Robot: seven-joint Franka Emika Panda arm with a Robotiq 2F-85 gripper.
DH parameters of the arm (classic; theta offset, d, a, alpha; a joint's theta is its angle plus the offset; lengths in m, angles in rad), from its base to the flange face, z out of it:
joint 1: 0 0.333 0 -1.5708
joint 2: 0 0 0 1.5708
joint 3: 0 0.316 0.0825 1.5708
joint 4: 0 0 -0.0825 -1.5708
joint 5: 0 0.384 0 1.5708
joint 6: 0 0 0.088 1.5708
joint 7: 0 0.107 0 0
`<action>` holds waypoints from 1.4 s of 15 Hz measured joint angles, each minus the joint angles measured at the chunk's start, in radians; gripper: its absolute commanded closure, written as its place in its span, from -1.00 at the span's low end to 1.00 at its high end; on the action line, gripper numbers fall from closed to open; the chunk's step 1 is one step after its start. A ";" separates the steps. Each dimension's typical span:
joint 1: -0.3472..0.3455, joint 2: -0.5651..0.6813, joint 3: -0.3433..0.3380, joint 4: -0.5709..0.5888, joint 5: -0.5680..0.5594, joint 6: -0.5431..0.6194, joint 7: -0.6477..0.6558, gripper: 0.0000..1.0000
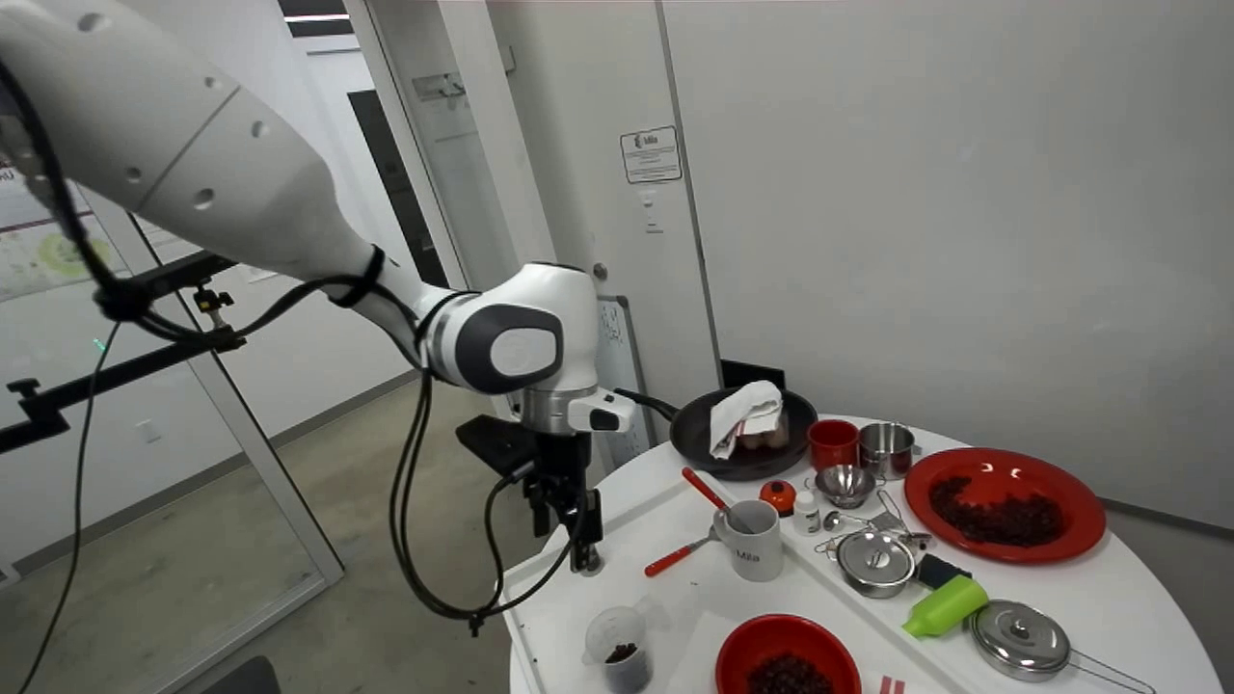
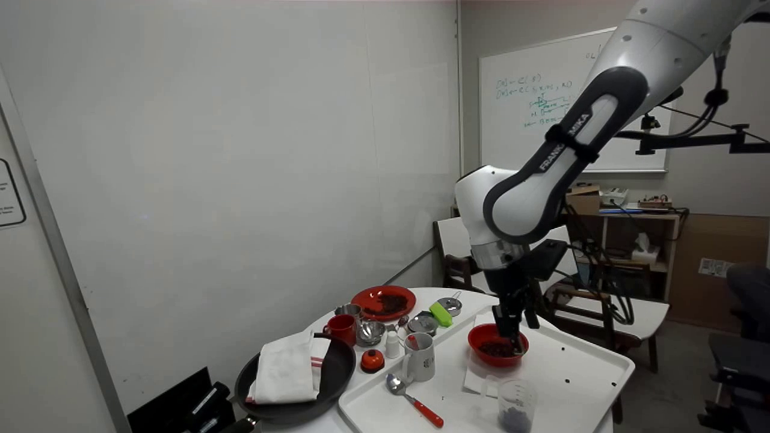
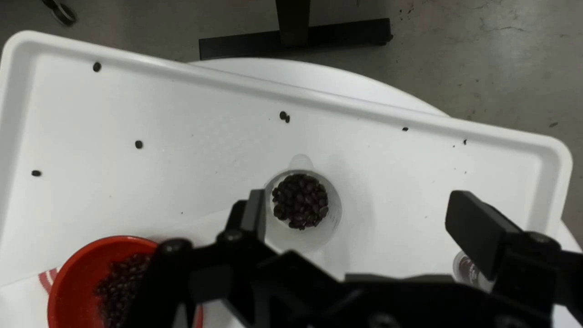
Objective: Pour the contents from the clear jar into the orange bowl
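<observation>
The clear jar (image 3: 334, 214) is see-through, with a small lip, and holds dark beans. It stands upright on the white tray; it shows in both exterior views (image 1: 609, 627) (image 2: 518, 397). The orange bowl (image 3: 75, 287), red-orange with dark beans inside, sits on a cloth on the tray (image 1: 786, 633) (image 2: 494, 360). In the wrist view my gripper's left side hides part of it. My gripper (image 3: 364, 218) is open and empty above the tray, pointing down, with wide-spread fingers (image 1: 565, 545) (image 2: 523, 335). In the wrist view the jar appears beside the left finger.
The white tray (image 3: 205, 123) has a raised rim and several loose beans. A small round object (image 3: 464, 269) is partly hidden behind the right finger. A white mug (image 1: 757, 551), a red-handled spoon (image 1: 680, 556), a pan (image 1: 694, 439) and a red plate (image 1: 1070, 501) stand around.
</observation>
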 measured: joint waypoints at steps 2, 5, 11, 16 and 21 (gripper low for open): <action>0.024 0.095 -0.029 0.106 -0.032 0.005 0.059 -1.00; 0.059 0.209 -0.067 0.241 -0.055 0.004 0.139 -1.00; 0.092 0.405 -0.110 0.428 -0.059 -0.052 0.229 -1.00; 0.085 0.528 -0.130 0.552 -0.057 -0.143 0.239 -1.00; 0.070 0.593 -0.121 0.642 -0.041 -0.219 0.226 -1.00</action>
